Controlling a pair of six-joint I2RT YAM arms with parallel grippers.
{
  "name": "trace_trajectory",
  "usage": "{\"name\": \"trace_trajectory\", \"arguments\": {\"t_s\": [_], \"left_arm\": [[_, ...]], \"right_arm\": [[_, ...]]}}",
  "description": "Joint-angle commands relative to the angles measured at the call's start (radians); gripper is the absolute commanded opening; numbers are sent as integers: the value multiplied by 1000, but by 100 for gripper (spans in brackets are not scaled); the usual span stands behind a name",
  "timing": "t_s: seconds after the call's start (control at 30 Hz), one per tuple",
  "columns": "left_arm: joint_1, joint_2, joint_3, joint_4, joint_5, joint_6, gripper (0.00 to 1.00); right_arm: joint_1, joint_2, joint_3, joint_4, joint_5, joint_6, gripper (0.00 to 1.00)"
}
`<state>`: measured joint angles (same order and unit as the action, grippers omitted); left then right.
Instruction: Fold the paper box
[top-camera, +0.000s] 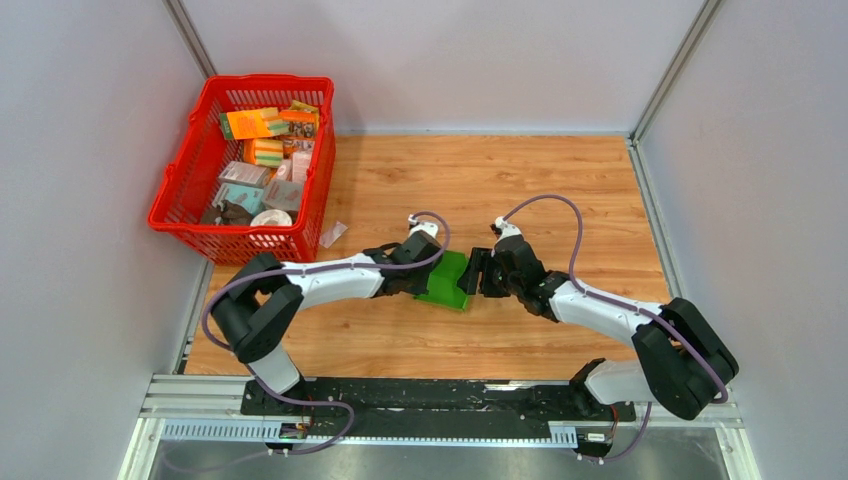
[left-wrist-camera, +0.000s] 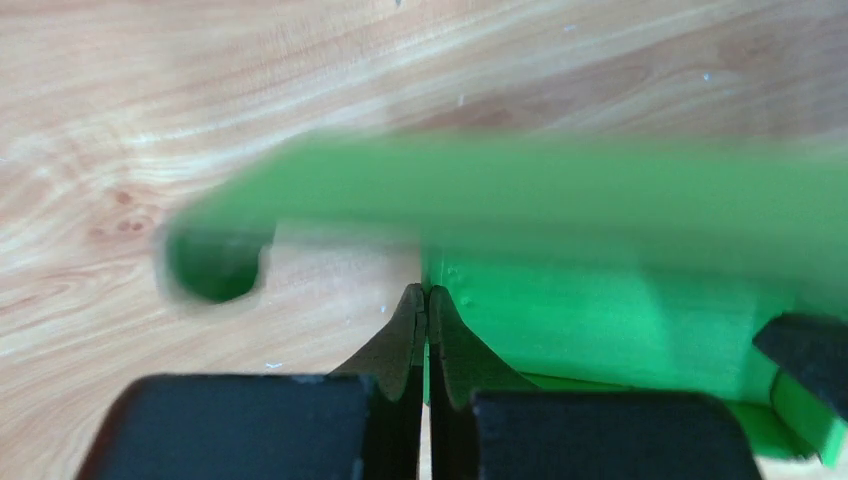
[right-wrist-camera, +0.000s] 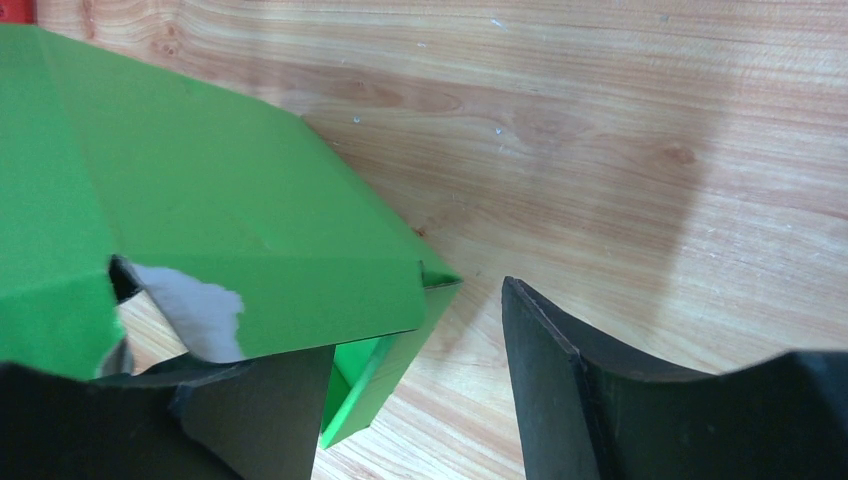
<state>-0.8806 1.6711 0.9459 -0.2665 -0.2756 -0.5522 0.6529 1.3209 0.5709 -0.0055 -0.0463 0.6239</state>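
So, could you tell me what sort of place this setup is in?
Probably a robot lab test booth: plain grey panel walls enclose a wooden tabletop, two arms are bolted to a black rail, and a red basket holds small packages.

The table (top-camera: 520, 190) is showing a light wood top with clear grain, and grey walls (top-camera: 90, 120) are standing around it on three sides. A red basket (top-camera: 176, 200) is sitting on its far left corner, close to the left wall. Just beside the basket's near right corner, a small pale scrap (top-camera: 333, 233) is lying flat on the wood. The green box (top-camera: 447, 282) is resting on the table near the middle, a little closer to the near edge, well apart from the basket.
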Motion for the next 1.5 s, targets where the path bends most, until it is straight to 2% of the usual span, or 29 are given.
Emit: {"name": "trace_trajectory", "arguments": {"t_s": [0.0,0.17,0.33,0.5,0.7,0.77,0.93,1.03,1.07,1.17,1.4,1.47], "left_arm": [[-92,172,53,-236,-321,8,0],[-144,288,145,-338,-416,-35,0],[-155,289,152,-356,-458,1,0],[-169,308,149,-277,-378,78,0],[-178,407,226,-324,-335,77,0],[-178,411,211,-291,-271,78,0],[-175,378,153,-197,-222,81,0],[-135,336,91,-76,-75,95,0],[-123,325,77,-15,15,92,0],[-90,323,44,61,134,77,0],[-60,250,40,-16,78,83,0],[-46,198,37,-36,72,83,4]], "right_arm": [[-4,-3,-8,44,11,0,63],[-4,-2,-14,52,10,7,63],[-4,-5,-17,52,14,13,63],[-6,-6,-22,56,13,16,63],[-19,-20,-35,61,14,23,64],[-22,-22,-37,64,11,25,64],[-35,-26,-45,64,3,27,64],[-41,-31,-46,67,0,30,64],[-39,-31,-48,67,0,30,64],[-41,-32,-51,67,0,30,64],[-45,-34,-54,70,-4,28,64],[-45,-31,-52,73,-7,31,64]]}}
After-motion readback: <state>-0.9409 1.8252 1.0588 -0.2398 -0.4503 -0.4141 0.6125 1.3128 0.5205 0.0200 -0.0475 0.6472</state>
